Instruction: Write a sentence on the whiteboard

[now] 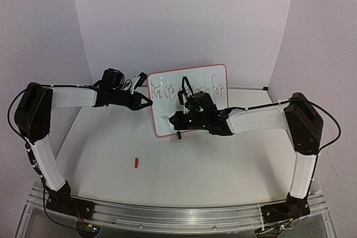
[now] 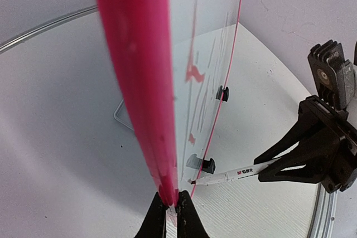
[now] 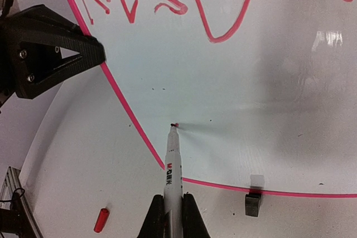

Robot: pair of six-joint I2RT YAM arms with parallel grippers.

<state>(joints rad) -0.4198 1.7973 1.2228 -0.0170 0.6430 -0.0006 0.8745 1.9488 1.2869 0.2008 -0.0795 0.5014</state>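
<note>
The left gripper (image 2: 169,200) is clenched on the whiteboard (image 1: 192,121), with the left edge of its red-pink frame pinched between the fingertips, so the board rises straight up and away from those jaws, standing propped on the table (image 1: 111,154). The right gripper (image 3: 173,199) is clamped on a white marker (image 3: 170,168), which pokes forward from between its jaws. The marker's tip rests at the board's bare lower left part, just inside the frame, and seems to touch it. The sentence (image 1: 215,88) runs across the board's upper part, well above the marker tip; from the right wrist its strokes look red. A black clip foot (image 3: 254,203) sits under the bottom edge, just right of the right jaws. A small red cap (image 3: 101,219) lies on the table to their left.
</note>
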